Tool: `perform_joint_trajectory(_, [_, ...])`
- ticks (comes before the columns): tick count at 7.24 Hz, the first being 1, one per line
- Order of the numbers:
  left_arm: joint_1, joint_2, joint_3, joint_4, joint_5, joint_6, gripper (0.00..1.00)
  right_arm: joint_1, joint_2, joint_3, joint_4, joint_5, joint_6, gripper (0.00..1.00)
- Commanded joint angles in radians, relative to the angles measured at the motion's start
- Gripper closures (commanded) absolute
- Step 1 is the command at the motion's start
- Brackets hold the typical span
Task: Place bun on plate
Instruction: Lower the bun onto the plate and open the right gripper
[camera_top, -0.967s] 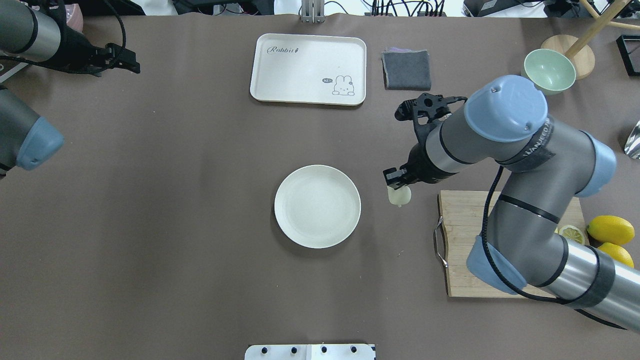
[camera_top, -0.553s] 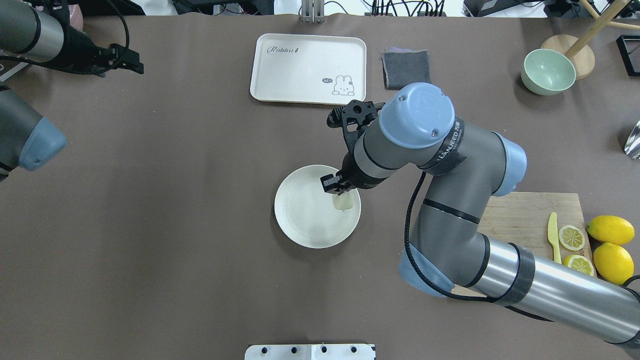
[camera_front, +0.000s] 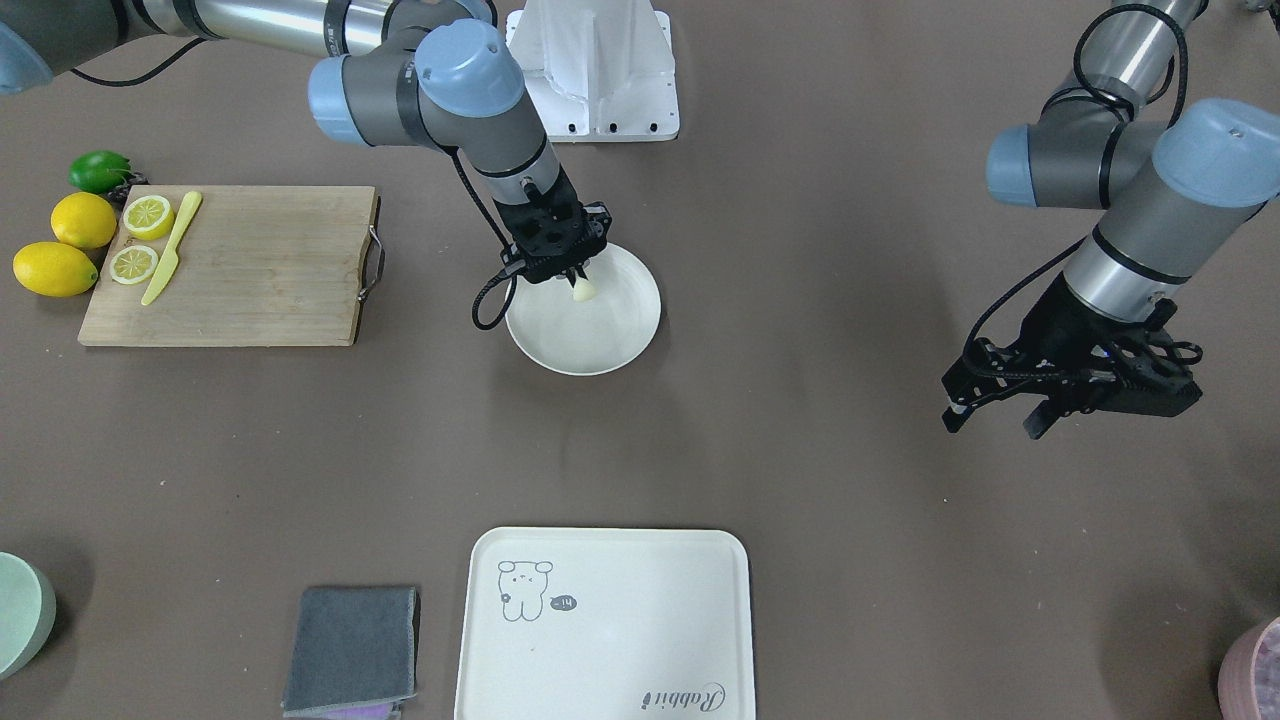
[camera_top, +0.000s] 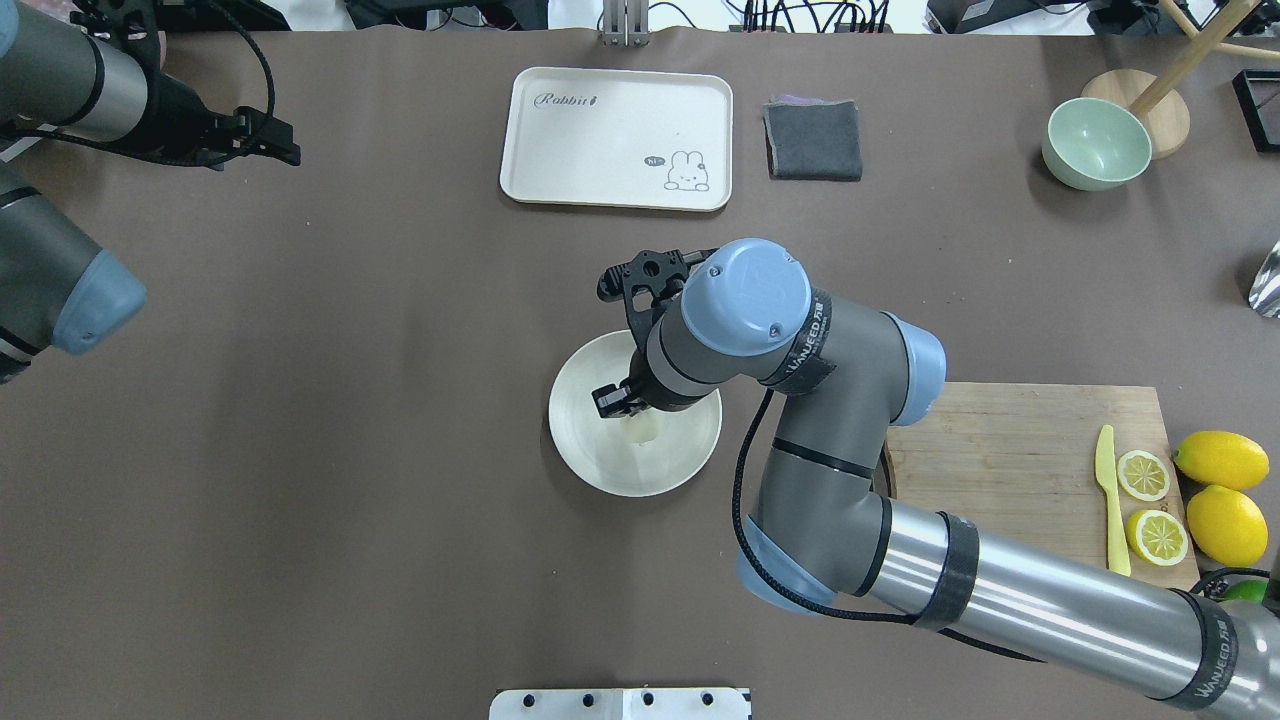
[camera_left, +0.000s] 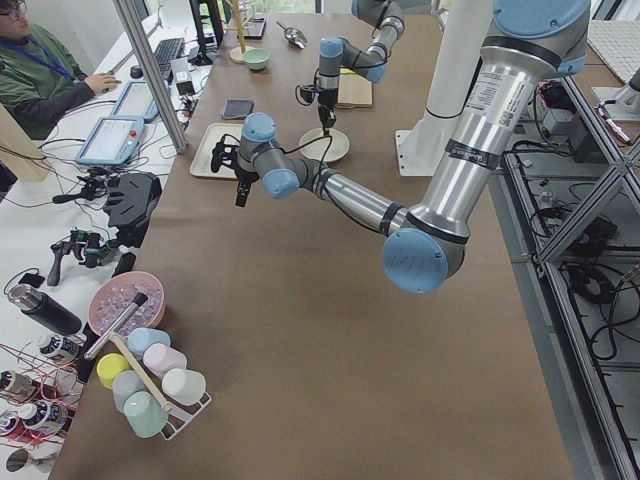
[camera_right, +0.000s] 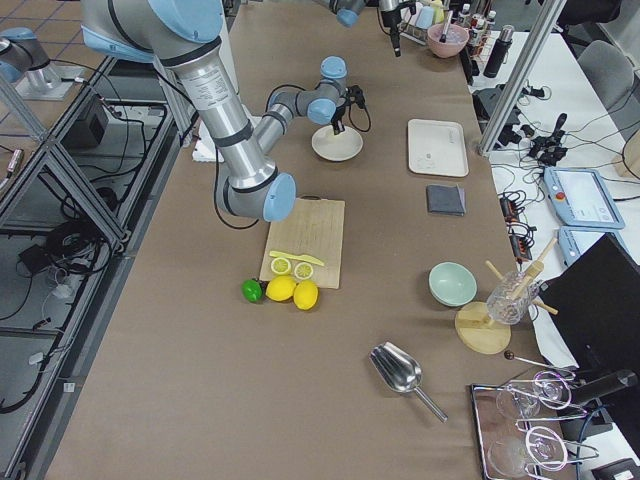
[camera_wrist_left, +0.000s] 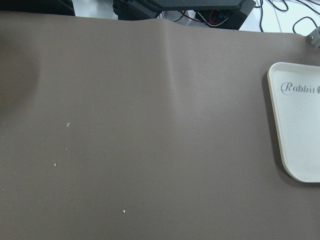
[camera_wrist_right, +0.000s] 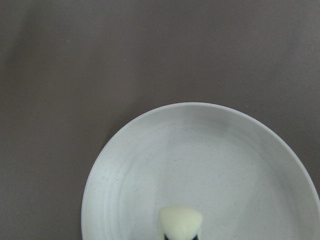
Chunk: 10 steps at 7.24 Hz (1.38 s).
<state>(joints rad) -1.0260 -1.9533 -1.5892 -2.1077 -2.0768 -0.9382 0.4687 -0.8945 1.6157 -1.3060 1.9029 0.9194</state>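
The bun over the plate
Right arm angles steeply down, right pincer clamped on it; left pincer points mostly down, fingers apart, well aside.

Right pincer points down over the plate, jaws closed on the bun, contact between bun and plate not discernible; left pincer hangs spread above the surface, well apart from the plate.
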Motion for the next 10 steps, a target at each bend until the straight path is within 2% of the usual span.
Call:
perform_joint_trajectory(1, [0.000, -0.001, 0.000, 0.000, 0.000, 0.001, 0.02, -0.015, 0.000, -0.007, 0.011, -0.013, 0.066, 0.00])
perform_joint_trajectory(6, [-0.011, -0.009, 0.006, 0.012, 0.007, 0.002, 0.02, 0.010, 0.002, 0.001, 0.013, -0.012, 0.072, 0.00])
perform_joint_trajectory(7, [-0.023, -0.009, 0.009, 0.012, 0.006, 0.001, 0.02, 0.046, 0.002, 0.009, 0.011, -0.002, 0.062, 0.00])
perform_joint_trajectory(8, [-0.063, -0.001, 0.014, 0.018, 0.000, 0.005, 0.02, 0.110, -0.012, 0.007, 0.001, 0.025, 0.050, 0.00])
perform_joint_trajectory(9, [-0.109, 0.001, 0.040, 0.028, -0.029, 0.053, 0.02, 0.193, -0.017, 0.003, -0.009, 0.097, -0.002, 0.00])
perform_joint_trajectory(10, [-0.215, 0.001, 0.096, 0.031, -0.160, 0.170, 0.02, 0.285, -0.042, 0.000, -0.012, 0.190, -0.084, 0.00])
